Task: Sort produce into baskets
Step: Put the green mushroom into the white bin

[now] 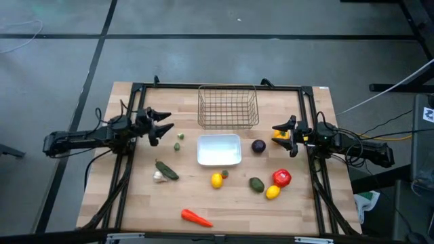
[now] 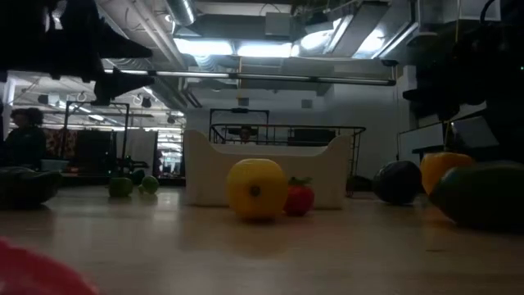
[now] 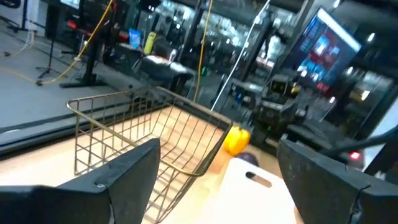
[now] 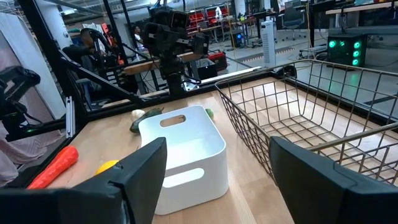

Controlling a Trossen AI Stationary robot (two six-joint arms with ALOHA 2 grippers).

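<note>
The wire mesh basket (image 1: 228, 107) stands at the table's far middle, with the white tray (image 1: 219, 150) just in front of it. Produce lies on the wood: a purple ball (image 1: 258, 145), a red tomato (image 1: 282, 177), an avocado (image 1: 256, 184), two lemons (image 1: 216, 180) (image 1: 272, 192), a carrot (image 1: 195, 217), a dark green pepper (image 1: 166, 169), garlic (image 1: 159, 177) and two small green pieces (image 1: 179, 140). My left gripper (image 1: 165, 127) is open and empty, left of the tray. My right gripper (image 1: 283, 139) is open, right of the tray, above a yellow-orange pepper (image 1: 280, 135).
A dark frame (image 1: 306, 108) runs around the table's far and side edges. In the low view the near lemon (image 2: 256, 188) and a small red fruit lie in front of the tray (image 2: 205, 168). Bare wood lies along the near edge around the carrot.
</note>
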